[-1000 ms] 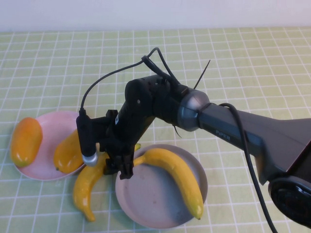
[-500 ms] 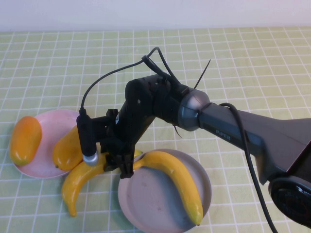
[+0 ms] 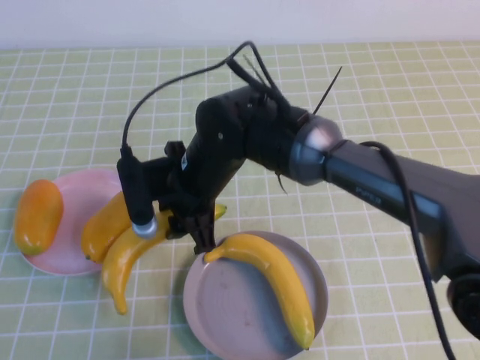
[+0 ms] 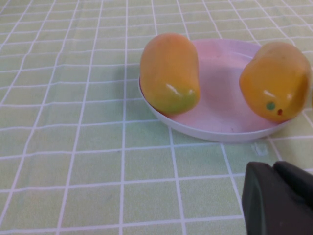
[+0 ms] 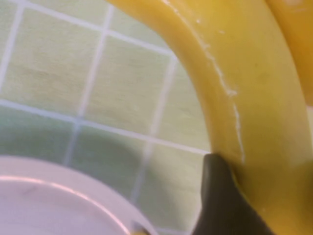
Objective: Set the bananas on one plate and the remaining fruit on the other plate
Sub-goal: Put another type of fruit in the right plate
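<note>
My right gripper [image 3: 187, 227] is shut on one banana [image 3: 124, 256], holding it nearer its green tip end between the two plates; its free end hangs toward the front left. In the right wrist view one black finger [image 5: 220, 196] presses against this banana [image 5: 244, 88]. The second banana [image 3: 274, 281] lies on the grey-blue plate [image 3: 225, 311]. Two mangoes [image 3: 37, 216] [image 3: 99, 229] rest on the pink plate [image 3: 75, 193]. My left gripper [image 4: 279, 196] is shut and empty, low over the cloth just short of the pink plate [image 4: 220, 105] and out of the high view.
A green checked cloth [image 3: 390, 90] covers the whole table. The right arm's dark body and its cables [image 3: 247, 142] reach across the middle, above the plates. The held banana is close beside the nearer mango [image 4: 276, 81].
My right gripper has closed on the banana that lay between the plates and raised it. The banana's free end has swung up and back, toward the pink plate.
</note>
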Tool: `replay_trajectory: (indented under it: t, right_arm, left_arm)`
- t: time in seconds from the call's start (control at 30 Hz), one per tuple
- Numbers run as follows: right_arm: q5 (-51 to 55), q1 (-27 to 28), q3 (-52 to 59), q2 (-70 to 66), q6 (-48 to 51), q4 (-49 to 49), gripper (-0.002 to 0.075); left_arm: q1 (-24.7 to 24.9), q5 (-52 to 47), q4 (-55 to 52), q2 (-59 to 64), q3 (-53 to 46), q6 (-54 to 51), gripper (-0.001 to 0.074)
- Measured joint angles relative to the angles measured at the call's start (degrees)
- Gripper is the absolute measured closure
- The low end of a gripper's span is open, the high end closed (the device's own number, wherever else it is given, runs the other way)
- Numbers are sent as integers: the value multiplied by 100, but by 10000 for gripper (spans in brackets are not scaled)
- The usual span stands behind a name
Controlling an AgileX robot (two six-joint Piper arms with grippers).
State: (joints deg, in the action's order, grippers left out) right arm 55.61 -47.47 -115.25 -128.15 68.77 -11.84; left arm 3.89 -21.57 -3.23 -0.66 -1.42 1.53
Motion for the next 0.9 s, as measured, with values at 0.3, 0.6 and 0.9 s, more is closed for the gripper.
replay_trajectory:
  t: [0.3,0.6,0.9]
  right_arm:
    - [319,0,0,868,-2911,279,423]
    - [1445,-36,611,1698,-8448,1184,423]
    - [578,-237,2899,2626,-9952,1249,423]
  left_arm:
    - [0,0,0,0,0,0,738]
    - [0,0,0,0,0,0,738]
    - [0,0,0,0,0,0,738]
